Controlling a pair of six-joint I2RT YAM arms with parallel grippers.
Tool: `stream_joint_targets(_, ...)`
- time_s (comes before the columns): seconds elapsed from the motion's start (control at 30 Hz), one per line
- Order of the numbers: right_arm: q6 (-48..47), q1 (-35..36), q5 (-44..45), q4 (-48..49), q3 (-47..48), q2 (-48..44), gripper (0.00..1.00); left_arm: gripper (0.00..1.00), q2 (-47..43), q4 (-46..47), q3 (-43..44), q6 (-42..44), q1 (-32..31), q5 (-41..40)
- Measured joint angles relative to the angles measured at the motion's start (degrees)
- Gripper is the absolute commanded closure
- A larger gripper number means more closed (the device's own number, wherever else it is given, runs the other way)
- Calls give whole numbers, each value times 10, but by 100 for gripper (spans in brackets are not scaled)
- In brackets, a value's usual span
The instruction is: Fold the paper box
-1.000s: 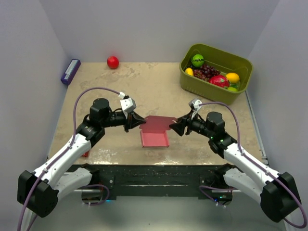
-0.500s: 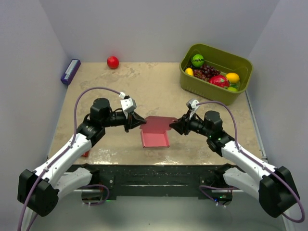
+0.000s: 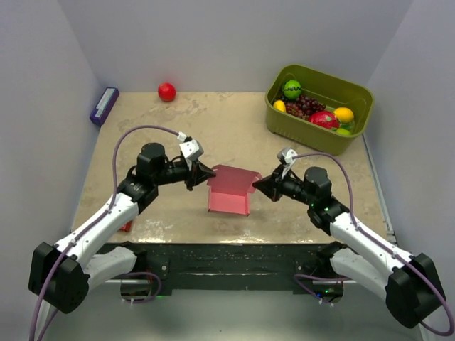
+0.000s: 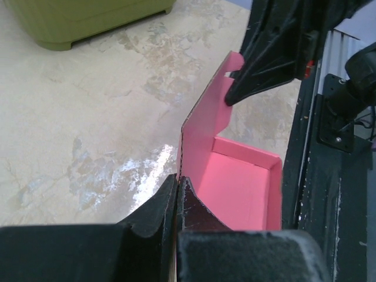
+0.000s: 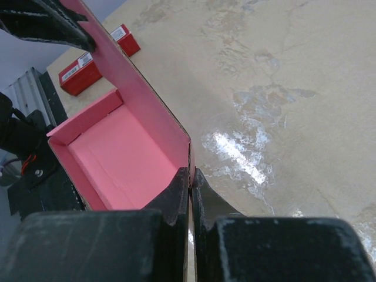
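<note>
- A purple box (image 3: pixel 104 105) lies at 10 o'clock on the table (image 3: pixel 234 128), a red ball (image 3: pixel 166 91) at 11 and a red flat packet (image 3: pixel 126 226) at 8 beside the left arm; none is touched
- The left gripper (image 3: pixel 203 172) reaches in from 9 o'clock with its fingers pressed together on the left end of the tall rear flap of the paper box (image 3: pixel 229 200); the left wrist view shows the pink card nipped between the tips
- The paper box sits just toward 6 o'clock of the table's centre, between the two grippers, with its shallow tray already formed and held up off the table
- The rear flap stands at about the same angle to the tray as a second ago; the whole box has shifted and tilted a little, and the left gripper has shifted a little toward 12 with it
- The right gripper (image 3: pixel 258 187) comes in from 3 o'clock and pinches the flap's right end, jaws closed on the card edge in the right wrist view
- By this reading the lid is still open: it is not yet carried over toward 6 o'clock to cover the tray, the notched tab is not yet tucked, and an uneven pull could skew the crease or tilt the tray
- A green basket (image 3: pixel 298 128) of fruit stands well apart at 2 o'clock
</note>
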Motion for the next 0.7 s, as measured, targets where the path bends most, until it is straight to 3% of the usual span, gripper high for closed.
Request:
stream_joint_targets(0.13,-1,34,58,-11,-5,-32,100,100,15,12,0,-3,-10,-53)
stream_joint_targets(0.33,-3,121,232,-26,-7,-31,100,100,54,16,7,-10,-65,-195)
stream_joint_targets(0.7,-29,227,555,61,-9,119,100,100,164,62,19,-55,-187,-485)
